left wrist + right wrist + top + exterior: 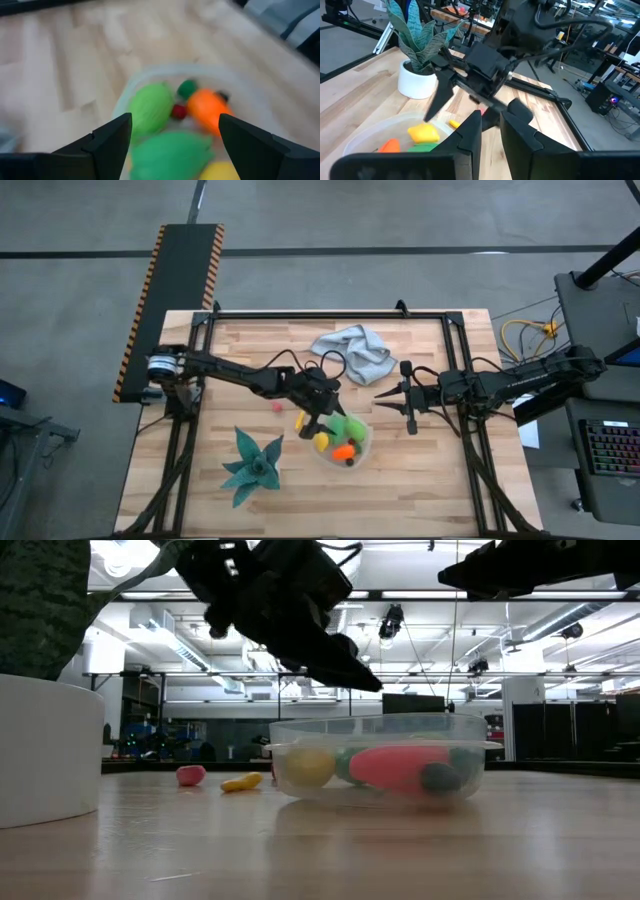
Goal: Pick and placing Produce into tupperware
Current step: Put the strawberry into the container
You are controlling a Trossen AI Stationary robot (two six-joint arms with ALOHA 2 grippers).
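Observation:
The clear round tupperware (366,442) stands on the table near its middle and holds several produce pieces: two green ones (150,107), an orange one (207,107), a yellow one (423,133) and small red and dark ones. A pink piece (277,407) and a yellow piece (300,420) lie on the table to its left. My left gripper (322,425) hovers just above the container's left part, open and empty (175,127). My right gripper (380,402) is slightly open and empty, raised to the right of the container.
A teal spiky plant in a white pot (252,463) stands at the near left of the container. A grey-blue cloth (352,350) lies crumpled at the far middle. A black frame runs along the table's edges, with bare wood at the near right.

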